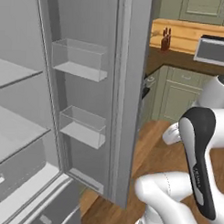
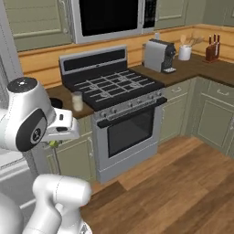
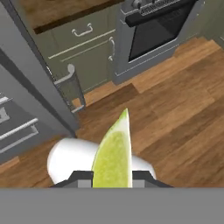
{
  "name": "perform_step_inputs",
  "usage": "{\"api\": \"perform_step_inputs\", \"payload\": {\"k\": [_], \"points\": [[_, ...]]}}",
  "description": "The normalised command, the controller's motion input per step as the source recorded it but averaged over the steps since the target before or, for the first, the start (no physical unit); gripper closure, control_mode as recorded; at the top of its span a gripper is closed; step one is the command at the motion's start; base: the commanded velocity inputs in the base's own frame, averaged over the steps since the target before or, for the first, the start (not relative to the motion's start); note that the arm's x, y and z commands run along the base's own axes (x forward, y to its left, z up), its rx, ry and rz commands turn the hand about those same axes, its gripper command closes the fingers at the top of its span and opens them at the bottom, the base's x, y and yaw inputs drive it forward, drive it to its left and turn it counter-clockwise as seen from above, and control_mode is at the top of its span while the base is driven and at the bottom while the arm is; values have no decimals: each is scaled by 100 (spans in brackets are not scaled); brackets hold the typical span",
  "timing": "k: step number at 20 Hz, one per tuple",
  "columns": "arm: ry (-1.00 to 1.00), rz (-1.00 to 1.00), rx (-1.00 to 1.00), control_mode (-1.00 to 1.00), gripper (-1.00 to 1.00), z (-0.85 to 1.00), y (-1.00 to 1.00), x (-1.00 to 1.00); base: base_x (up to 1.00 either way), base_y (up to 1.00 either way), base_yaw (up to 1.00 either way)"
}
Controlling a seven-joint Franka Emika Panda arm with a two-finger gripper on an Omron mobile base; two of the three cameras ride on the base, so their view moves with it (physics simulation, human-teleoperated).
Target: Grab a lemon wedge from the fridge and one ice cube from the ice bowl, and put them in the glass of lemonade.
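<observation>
Carrying the lemon wedge (image 3: 113, 153) pinched in the gripper (image 3: 112, 177), out of the fridge (image 1: 128, 100); glass of lemonade (image 2: 77, 100) sits left of the stove (image 2: 114, 87); thin pinch, wedge could slip mid-swing or clip the door.

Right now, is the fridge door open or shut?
Open. The fridge door is swung wide, showing its door bins and the pale shelves inside.

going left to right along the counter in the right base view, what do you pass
glass of lemonade → stove → coffee machine → utensil holder → knife block
</observation>
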Motion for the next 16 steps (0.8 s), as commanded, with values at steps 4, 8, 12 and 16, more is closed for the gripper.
{"api": "perform_step_inputs", "payload": {"k": [4,8,12,16], "points": [[0,0,0,100,100,0,0,0,47,-53,-27],[0,0,0,100,100,0,0,0,100,-28,0],[0,0,0,100,100,0,0,0,100,-31,2],[0,0,0,100,100,0,0,0,100,-79,24]]}}
